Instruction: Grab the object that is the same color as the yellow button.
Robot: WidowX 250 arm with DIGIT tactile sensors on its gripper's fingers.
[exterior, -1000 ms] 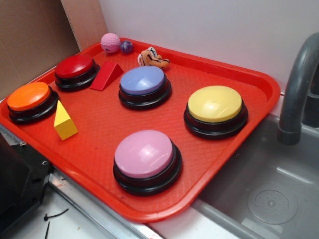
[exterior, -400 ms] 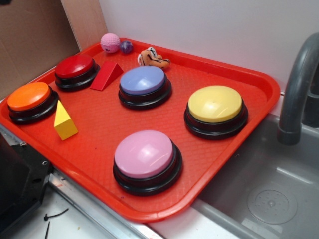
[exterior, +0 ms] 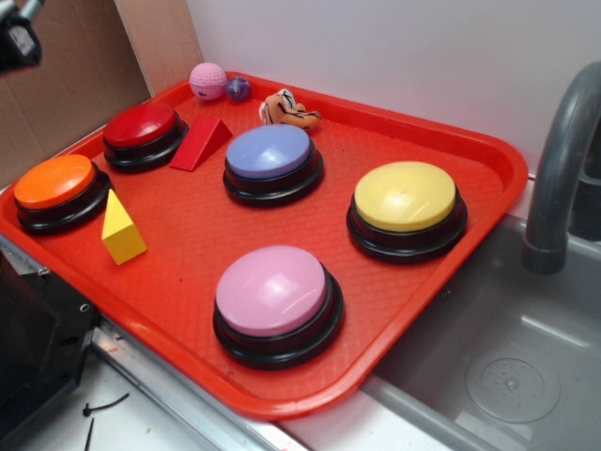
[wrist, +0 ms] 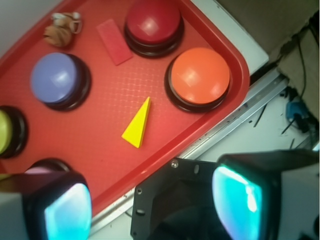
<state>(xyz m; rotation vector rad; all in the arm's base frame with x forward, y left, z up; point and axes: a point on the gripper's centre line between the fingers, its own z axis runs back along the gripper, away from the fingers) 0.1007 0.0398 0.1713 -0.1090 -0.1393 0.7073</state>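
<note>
The small solid yellow wedge block [exterior: 122, 230] lies flat on the red plastic tray [exterior: 188, 225], point toward the tray's far side, just beside the orange dome button [exterior: 54, 183] near the tray's left edge. The large yellow dome button on its black round base [exterior: 406, 199] sits well apart, toward the tray's right side. In the wrist view the wedge [wrist: 137, 124] lies between the orange button [wrist: 199, 77] and the blue-violet dome button [wrist: 59, 79]. The gripper [wrist: 152, 200] hangs high above the tray's near edge — its two fingers spread wide apart, nothing between them. In the exterior view only a dark bit of it [exterior: 17, 38] shows at the top left corner.
</note>
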